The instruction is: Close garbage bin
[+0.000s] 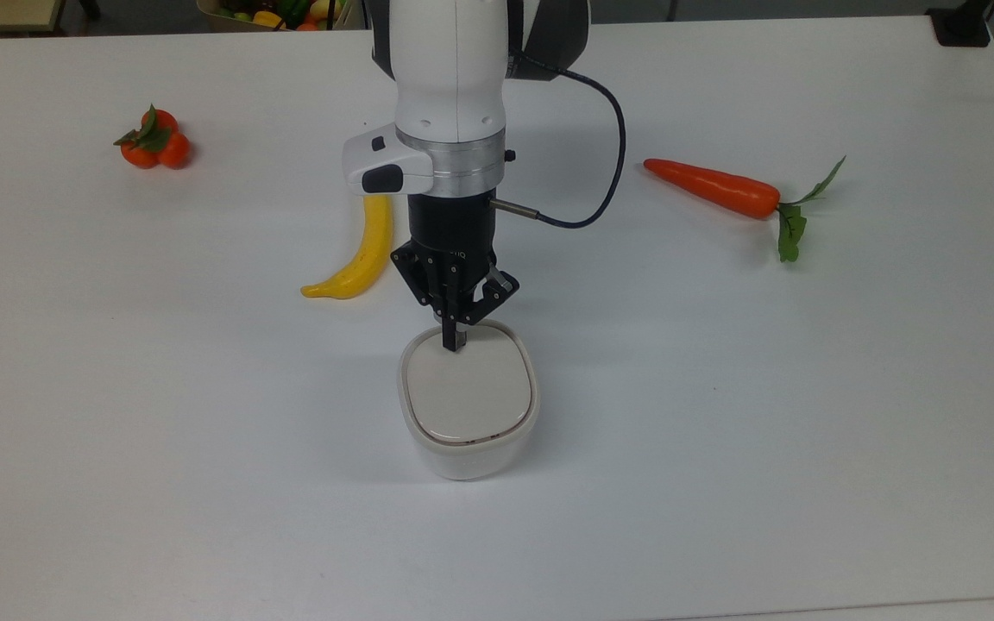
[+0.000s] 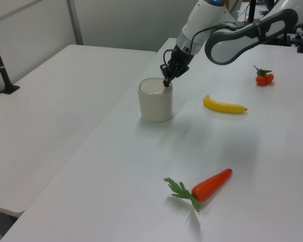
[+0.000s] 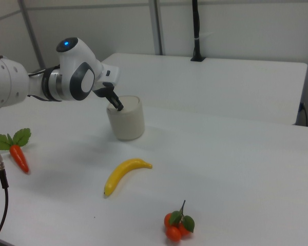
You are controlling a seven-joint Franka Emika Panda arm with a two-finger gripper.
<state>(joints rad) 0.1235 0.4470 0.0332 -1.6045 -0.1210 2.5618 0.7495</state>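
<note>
Gripper (image 1: 455, 343) has its fingers pressed together w/ no gap, holding nothing; the tip sits on the far edge of the lid (image 1: 468, 392) of the garbage bin (image 1: 468, 453), and looks to be touching it, though contact is hard to confirm. Lid lies flat on the tub, flush w/ the rim. Bin stands upright near the middle of the white table (image 1: 808, 388), w/ bare table all around it. Banana (image 1: 359, 250) lies behind the bin toward the top view's left, near but apart, partly hidden by the wrist. Carrot (image 1: 717, 188) is well off to the top view's right, small tomatoes (image 1: 152, 142) well off to the top view's left. Nothing stands between gripper and lid. Arm (image 2: 227, 35) comes in from the far side of the table; in the left view it slopes down to the bin's rim (image 2: 164, 86), fingers tilted rather than plumb. A dark cable (image 1: 609, 164) loops off the wrist.
</note>
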